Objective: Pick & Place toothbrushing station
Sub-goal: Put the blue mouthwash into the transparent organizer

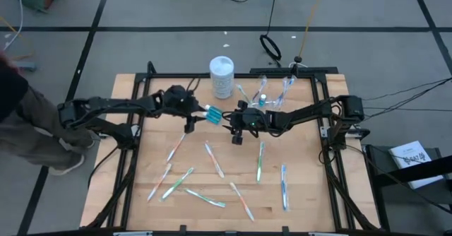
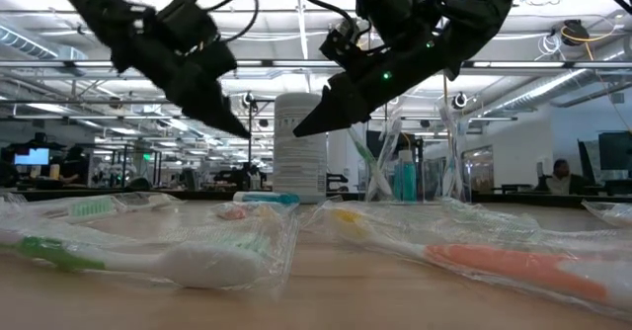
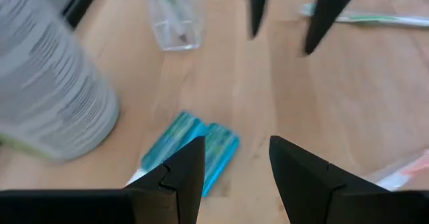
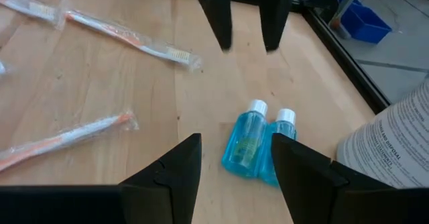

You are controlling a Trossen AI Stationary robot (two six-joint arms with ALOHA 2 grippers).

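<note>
Two small blue bottles (image 4: 258,143) lie side by side, touching, on the table (image 1: 304,201) between the two grippers, near its far middle. Right gripper (image 4: 234,153) hangs just over them, fingers spread and empty; the bottles lie straight ahead between its tips, long axis roughly in line with its reach, caps pointing away. Left gripper (image 3: 234,163) faces them from the other side, fingers also apart, holding nothing. Which arm is nearer is hard to call; probably the right. Beyond stands a white canister (image 1: 222,76), then clear cups (image 1: 272,91) with toothbrushes and a bottle.
</note>
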